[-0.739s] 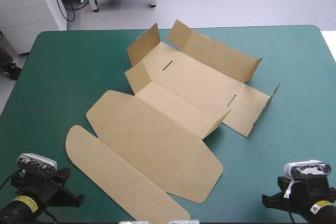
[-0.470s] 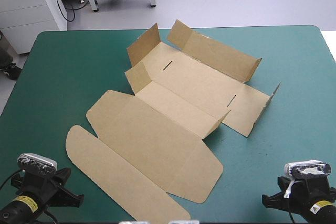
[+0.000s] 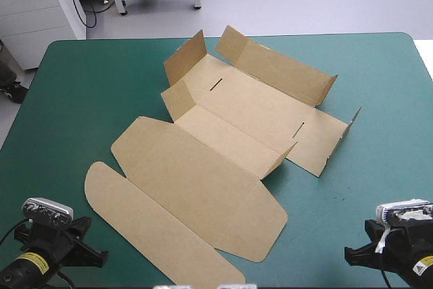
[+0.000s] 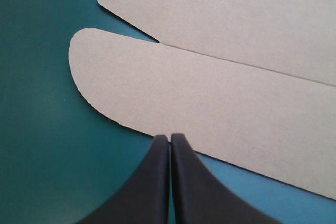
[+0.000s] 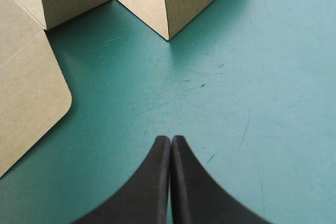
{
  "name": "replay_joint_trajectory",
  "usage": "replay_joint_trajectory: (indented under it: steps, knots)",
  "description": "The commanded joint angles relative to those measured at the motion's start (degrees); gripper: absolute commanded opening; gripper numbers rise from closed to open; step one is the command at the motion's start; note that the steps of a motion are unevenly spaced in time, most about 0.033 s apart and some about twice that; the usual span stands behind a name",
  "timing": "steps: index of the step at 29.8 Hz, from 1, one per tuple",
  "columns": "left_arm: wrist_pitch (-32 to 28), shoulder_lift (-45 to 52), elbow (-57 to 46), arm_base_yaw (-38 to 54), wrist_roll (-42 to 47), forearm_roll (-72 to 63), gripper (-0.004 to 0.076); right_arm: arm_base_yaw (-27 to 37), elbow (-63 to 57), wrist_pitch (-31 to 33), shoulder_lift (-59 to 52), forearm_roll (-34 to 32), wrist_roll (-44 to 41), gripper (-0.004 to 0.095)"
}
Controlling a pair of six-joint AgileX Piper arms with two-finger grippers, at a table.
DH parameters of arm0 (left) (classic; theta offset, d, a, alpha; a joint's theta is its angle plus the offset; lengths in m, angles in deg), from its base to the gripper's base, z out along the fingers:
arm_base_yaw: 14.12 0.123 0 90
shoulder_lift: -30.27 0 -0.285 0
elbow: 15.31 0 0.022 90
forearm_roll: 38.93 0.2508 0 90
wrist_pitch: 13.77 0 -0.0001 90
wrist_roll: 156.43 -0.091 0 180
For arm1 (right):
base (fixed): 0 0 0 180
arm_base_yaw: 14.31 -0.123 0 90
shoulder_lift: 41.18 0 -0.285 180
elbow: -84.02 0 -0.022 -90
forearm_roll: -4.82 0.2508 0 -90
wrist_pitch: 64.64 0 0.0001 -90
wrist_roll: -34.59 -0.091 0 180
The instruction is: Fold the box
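Both your tools are closed and empty: the left tool (image 4: 169,136) points at the rounded flap of the brown box (image 4: 220,77) just ahead, the right tool (image 5: 170,137) hangs over the teal-green bench (image 5: 236,77), the box's raised walls farther ahead.

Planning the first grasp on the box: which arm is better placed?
Left, probably. The left end effector, shut, is at the edge of the rounded flap of the box; the right end effector, also shut, is over bare teal-green cover.
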Motion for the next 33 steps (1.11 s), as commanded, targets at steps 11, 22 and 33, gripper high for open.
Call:
replay_joint_trajectory:
  steps: [11, 22, 33]
  knots:
    - [-3.6, -0.7, 1.5, -0.1, -0.1, -0.3, -0.0008, -0.1, 18.9, 3.4, 19.4, 0.6, -5.1, -0.002]
    - [-3.6, -0.7, 1.5, -0.1, -0.1, -0.3, -0.0008, -0.1, 20.8, 4.9, 29.0, 0.6, -5.3, 0.0101]
    - [-3.6, -0.7, 1.5, -0.1, -0.1, -0.3, -0.0008, -0.1, 20.8, 5.7, 38.0, 12.9, -8.1, 0.0425]
